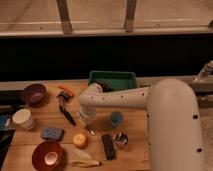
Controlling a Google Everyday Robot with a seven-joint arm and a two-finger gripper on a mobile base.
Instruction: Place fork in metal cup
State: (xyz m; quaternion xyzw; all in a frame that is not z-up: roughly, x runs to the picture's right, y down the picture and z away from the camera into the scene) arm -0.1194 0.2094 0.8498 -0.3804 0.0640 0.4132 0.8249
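My gripper (86, 120) hangs at the end of the white arm, low over the wooden table's middle. A slim silvery fork (90, 130) shows just below it, slanting toward the front right; I cannot tell whether it is held or lying on the table. The metal cup (121, 139), small and shiny, stands to the front right of the gripper, beside the black remote (107, 146). The matte blue cup (116, 119) stands just right of the gripper.
A black-handled utensil (66, 114) lies left of the gripper. A green bin (112, 79) stands at the back. Purple bowl (33, 94), white cup (23, 119), blue sponge (52, 133), yellow fruit (80, 140) and red bowl (48, 155) fill the left and front.
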